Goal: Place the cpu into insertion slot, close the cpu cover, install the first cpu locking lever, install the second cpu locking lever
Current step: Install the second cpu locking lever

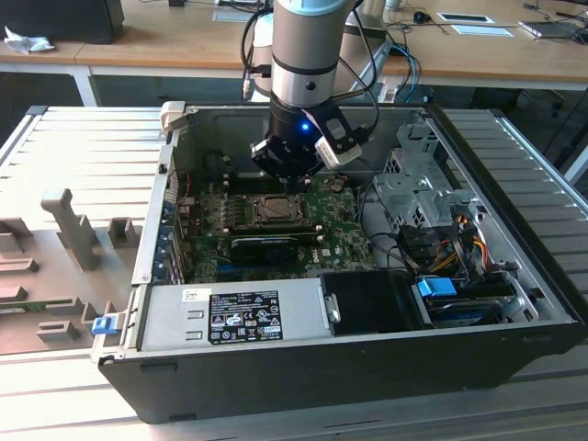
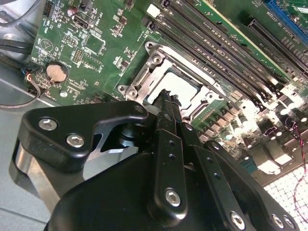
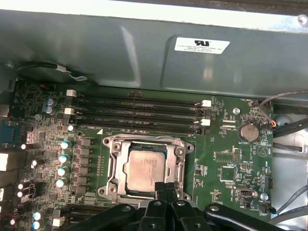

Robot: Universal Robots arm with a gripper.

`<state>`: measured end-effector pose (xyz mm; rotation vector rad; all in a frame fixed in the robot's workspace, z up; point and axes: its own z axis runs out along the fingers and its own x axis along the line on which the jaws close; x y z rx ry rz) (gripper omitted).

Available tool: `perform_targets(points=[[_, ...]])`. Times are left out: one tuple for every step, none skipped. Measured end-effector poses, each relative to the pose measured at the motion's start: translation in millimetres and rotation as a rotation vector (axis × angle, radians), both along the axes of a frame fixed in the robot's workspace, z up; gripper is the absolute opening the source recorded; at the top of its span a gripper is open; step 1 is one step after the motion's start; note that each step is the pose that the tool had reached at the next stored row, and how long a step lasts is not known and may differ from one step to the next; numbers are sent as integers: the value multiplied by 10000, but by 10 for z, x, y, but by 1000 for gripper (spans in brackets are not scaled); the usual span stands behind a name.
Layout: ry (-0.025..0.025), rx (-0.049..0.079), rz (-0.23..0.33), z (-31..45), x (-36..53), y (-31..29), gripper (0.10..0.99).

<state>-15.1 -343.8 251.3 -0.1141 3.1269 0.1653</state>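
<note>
On the green board (image 3: 226, 163) the cpu (image 3: 144, 168) already sits flat in the insertion slot (image 3: 111, 166) under the lowered cpu cover (image 3: 178, 154), and my tool (image 3: 166, 188), pinched narrow and empty, hangs by its edge, placed, I judge, for the levers.

The exterior view is looking down from high in front of the open computer case (image 1: 514, 303), taking in the lower part of the arm (image 1: 308, 55) from well back. Both wrist views are riding close above the green board (image 3: 231, 159), looking down past the gripper (image 3: 166, 190). Both are sharing the insertion slot (image 2: 180, 89) and the long narrow black slots (image 3: 139, 115).
</note>
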Motion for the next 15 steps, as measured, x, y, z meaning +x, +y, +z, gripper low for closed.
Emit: perform_targets(points=[[0,0,0,0,0,-4,106],[0,0,0,0,0,-11,106],[0,1,-1,0,0,-18,106],[0,0,0,0,0,-24,106],[0,0,-1,0,0,-28,106],[0,0,0,0,0,-35,106],[0,0,0,0,0,-41,106],[1,0,0,0,0,-45,106],[0,0,0,0,0,-48,106],[0,0,-1,0,0,-53,106],[0,0,0,0,0,-55,106],[0,1,0,0,0,-59,106],[0,0,-1,0,0,-62,106],[0,0,0,0,0,-64,106],[0,0,-1,0,0,-69,106]])
